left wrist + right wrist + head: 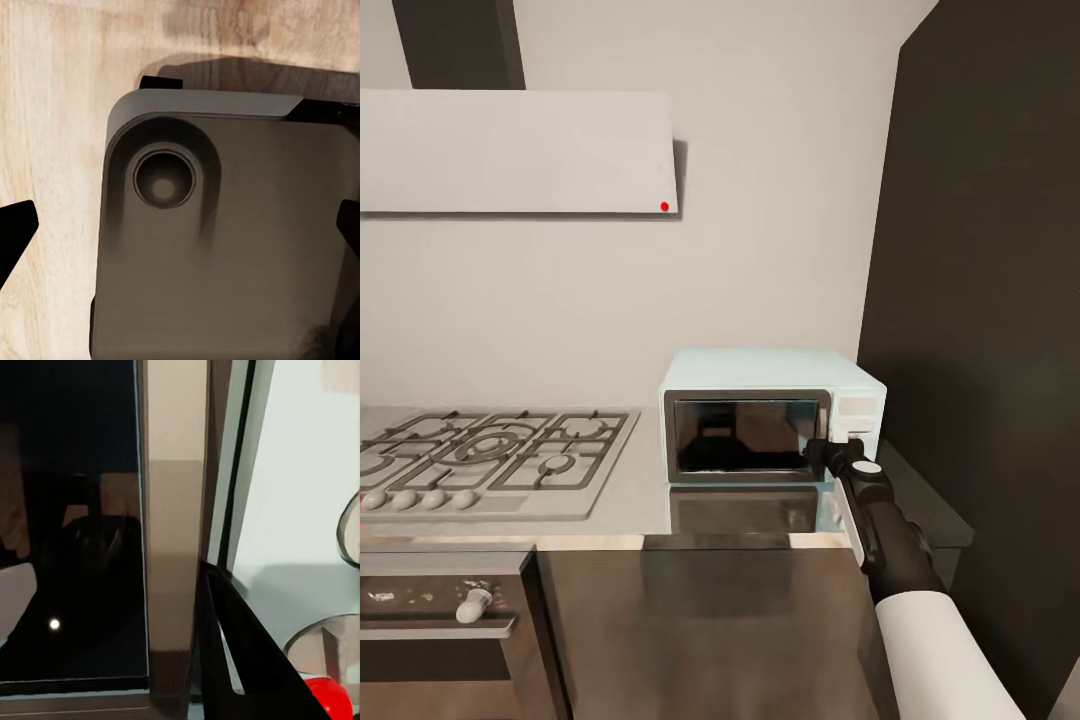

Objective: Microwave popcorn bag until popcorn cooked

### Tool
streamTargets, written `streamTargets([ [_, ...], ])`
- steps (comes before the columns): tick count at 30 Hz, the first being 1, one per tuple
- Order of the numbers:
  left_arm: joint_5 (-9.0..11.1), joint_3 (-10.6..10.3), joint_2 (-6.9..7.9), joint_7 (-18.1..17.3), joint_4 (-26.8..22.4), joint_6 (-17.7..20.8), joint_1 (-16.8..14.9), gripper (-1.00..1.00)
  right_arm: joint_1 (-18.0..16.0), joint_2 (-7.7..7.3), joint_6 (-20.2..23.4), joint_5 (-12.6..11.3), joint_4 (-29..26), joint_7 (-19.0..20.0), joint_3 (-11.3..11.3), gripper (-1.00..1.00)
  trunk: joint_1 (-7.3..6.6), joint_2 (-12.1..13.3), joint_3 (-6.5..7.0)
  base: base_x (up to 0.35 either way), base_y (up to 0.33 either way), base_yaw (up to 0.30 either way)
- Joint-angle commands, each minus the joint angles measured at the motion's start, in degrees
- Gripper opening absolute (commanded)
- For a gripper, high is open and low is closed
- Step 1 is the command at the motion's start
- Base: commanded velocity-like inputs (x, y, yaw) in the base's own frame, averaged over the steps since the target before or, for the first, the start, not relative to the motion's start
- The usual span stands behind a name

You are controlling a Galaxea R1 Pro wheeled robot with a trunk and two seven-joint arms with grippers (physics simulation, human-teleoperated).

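Right gripper [828,450] at microwave [772,415] door's right edge, jaw state unclear; left fingers [15,232] apart.

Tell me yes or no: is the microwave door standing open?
No: in the head view the microwave has its dark glass door flat against the front, with the right tool at its right edge.

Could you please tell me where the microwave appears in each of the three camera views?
Head view: the pale mint-blue boxy microwave stands on the grey steel countertop, right of centre, the right hand at its door edge.
Left wrist view: not in it.
Right wrist view: its dark glass door and steel frame, close up.
Shared landmark: the door's steel frame.
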Motion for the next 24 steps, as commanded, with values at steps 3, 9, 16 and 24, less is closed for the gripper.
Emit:
streamTargets([
  [3,0.59,-0.04,-0.05,0.04,-0.02,-0.09,-0.02,1.00,-0.38,0.12,-0.01,-0.34,0.34,0.13,0.09,-1.00,0.01,0.01,-0.04,-0.013,0.000,0.000],
  [9,0.59,0.06,-0.11,0.04,-0.03,-0.09,-0.02,1.00,-0.38,0.13,-0.04,-0.13,0.29,0.01,0.08,-1.00,0.01,0.01,-0.04,-0.248,0.000,0.000],
  [16,0.59,-0.01,-0.04,0.04,-0.02,-0.09,-0.03,1.00,-0.38,0.13,-0.11,0.01,0.29,-0.05,0.08,-1.00,0.01,0.01,-0.04,-0.296,0.000,0.000],
  [24,0.59,0.05,-0.04,0.04,-0.02,-0.09,-0.06,1.00,-0.38,0.13,-0.09,0.02,0.29,-0.07,0.08,-1.00,0.01,0.01,-0.04,-0.123,0.002,0.000],
])
